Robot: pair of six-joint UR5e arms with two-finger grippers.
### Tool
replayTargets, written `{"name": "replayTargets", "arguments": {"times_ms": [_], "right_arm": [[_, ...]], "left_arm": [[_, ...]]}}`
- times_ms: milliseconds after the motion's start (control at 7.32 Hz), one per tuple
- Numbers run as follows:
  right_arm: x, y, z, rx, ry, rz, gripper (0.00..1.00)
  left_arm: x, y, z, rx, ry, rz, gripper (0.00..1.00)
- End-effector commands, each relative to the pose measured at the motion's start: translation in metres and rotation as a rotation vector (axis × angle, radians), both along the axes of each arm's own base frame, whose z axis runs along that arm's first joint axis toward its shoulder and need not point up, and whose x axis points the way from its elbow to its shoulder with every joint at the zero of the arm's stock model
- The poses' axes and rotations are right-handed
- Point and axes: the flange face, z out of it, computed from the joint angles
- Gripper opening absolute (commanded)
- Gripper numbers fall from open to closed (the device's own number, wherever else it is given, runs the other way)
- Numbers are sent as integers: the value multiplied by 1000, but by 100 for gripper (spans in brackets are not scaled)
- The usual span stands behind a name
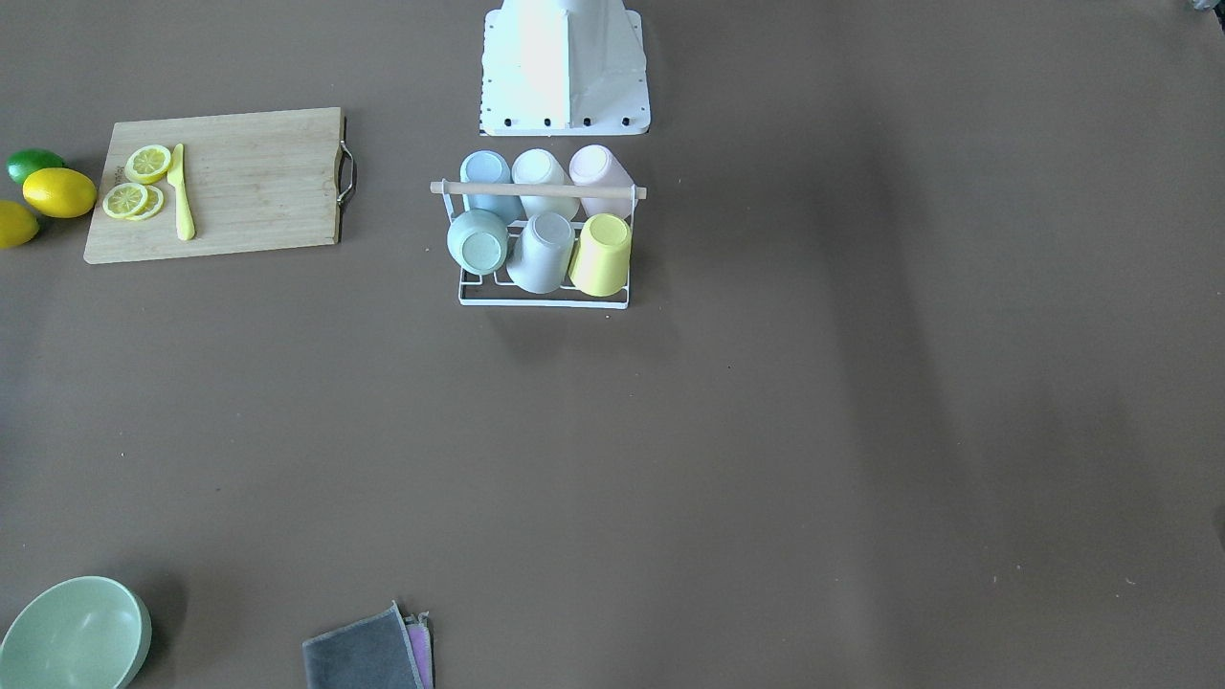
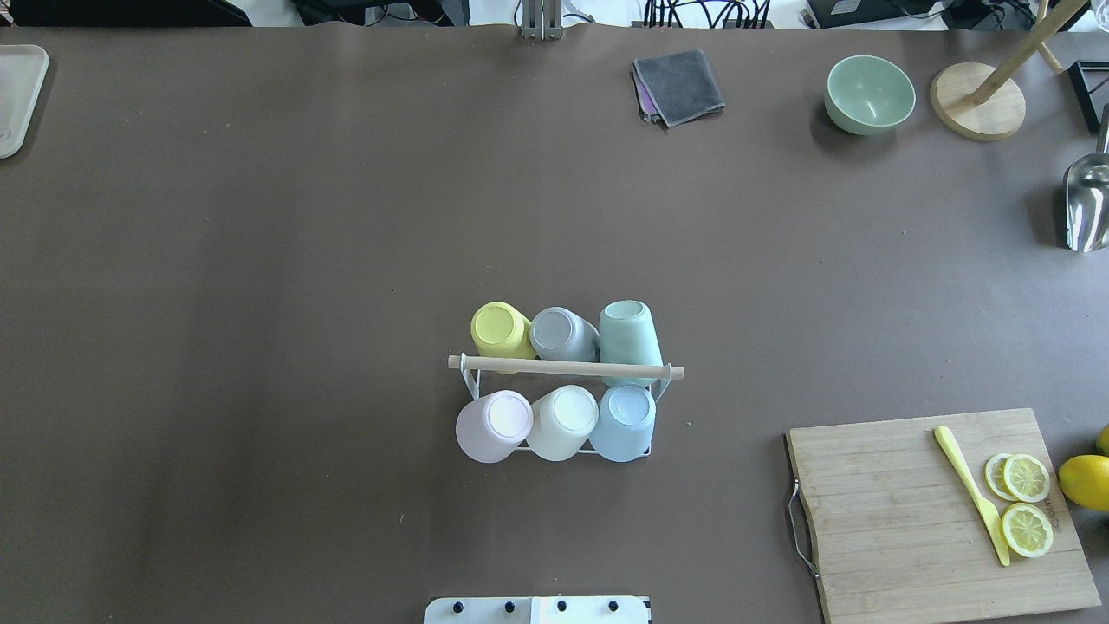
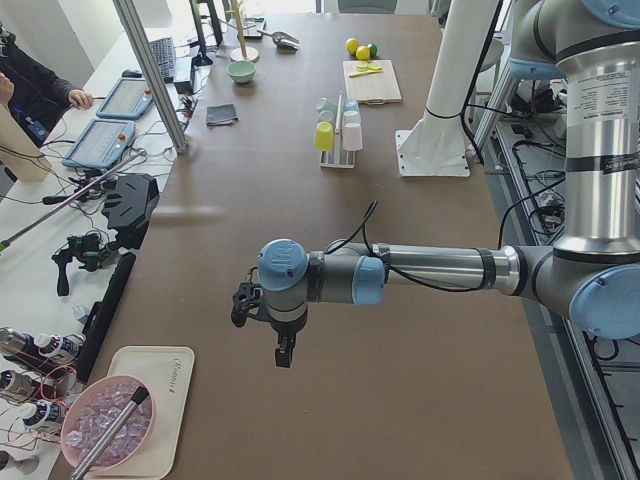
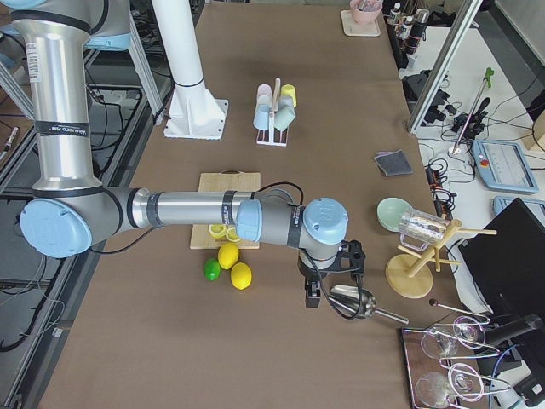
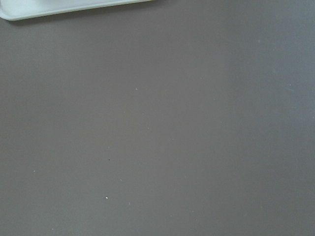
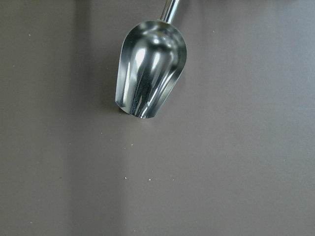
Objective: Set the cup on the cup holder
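The white wire cup holder [image 2: 563,367] with a wooden rod handle stands at the table's middle, near the robot base; it also shows in the front view [image 1: 536,190]. Several pastel cups sit upside down on its prongs, among them a yellow cup [image 2: 500,330], a teal cup [image 2: 628,334] and a pink cup [image 2: 492,425]. My left gripper [image 3: 285,355] hangs over bare table far from the holder, near the table's left end. My right gripper [image 4: 312,296] hangs at the right end beside a metal scoop [image 6: 149,69]. I cannot tell whether either gripper is open or shut.
A wooden cutting board [image 2: 910,537] with lemon slices and a yellow knife [image 2: 970,492] lies right of the holder, lemons [image 1: 59,191] beside it. A green bowl [image 2: 869,94], a grey cloth [image 2: 680,85], a wooden stand [image 2: 977,100] and a white tray [image 2: 17,95] line the far edge.
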Motion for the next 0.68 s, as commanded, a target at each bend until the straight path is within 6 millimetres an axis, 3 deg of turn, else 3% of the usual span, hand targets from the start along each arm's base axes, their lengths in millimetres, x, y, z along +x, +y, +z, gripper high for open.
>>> {"name": "replayTargets", "arguments": {"times_ms": [0, 546], "right_arm": [[0, 1, 1, -3, 0, 0, 100], [-1, 1, 1, -3, 0, -2, 100]], "left_arm": [[0, 0, 0, 1, 0, 0, 98], [0, -1, 8, -8, 0, 1, 98]]}}
